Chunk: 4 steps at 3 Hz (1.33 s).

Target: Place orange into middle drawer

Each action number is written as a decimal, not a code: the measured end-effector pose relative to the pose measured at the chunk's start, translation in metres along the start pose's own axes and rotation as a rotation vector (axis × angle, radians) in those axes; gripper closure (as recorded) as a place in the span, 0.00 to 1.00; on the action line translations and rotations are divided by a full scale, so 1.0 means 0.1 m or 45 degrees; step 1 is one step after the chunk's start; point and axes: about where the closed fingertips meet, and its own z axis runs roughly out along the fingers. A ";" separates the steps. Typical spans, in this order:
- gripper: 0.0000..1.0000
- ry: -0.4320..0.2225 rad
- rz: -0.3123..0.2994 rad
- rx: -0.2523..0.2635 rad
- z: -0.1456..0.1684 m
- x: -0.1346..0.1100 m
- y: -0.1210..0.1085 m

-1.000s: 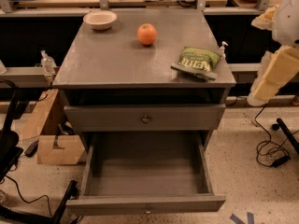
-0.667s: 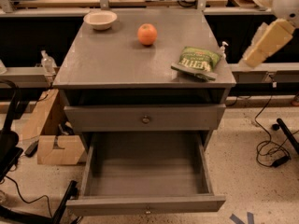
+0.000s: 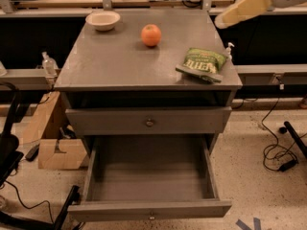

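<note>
The orange (image 3: 151, 35) sits on the grey cabinet top (image 3: 120, 66), toward the back middle. The middle drawer (image 3: 149, 209) is pulled out at the bottom of the cabinet, and its inside holds nothing. My gripper (image 3: 223, 20), a cream-coloured shape on the arm coming in from the top right, hangs above the cabinet's back right corner. It is to the right of the orange and apart from it, and nothing shows in it.
A white bowl (image 3: 102, 19) stands at the back left of the top. A green snack bag (image 3: 201, 63) lies at the right edge. The shallower drawer (image 3: 149, 122) above is shut. Cardboard boxes (image 3: 57, 152) and cables (image 3: 278, 152) lie on the floor.
My arm has risen and swung left, from beside the cabinet's right side to above its back right corner. The orange, bag and drawer have not moved.
</note>
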 end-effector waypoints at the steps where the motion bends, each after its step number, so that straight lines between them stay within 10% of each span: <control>1: 0.00 -0.063 0.032 0.082 0.03 -0.12 -0.16; 2: 0.00 -0.063 0.032 0.082 0.03 -0.12 -0.16; 4: 0.00 -0.160 0.138 0.166 1.05 -0.06 -0.32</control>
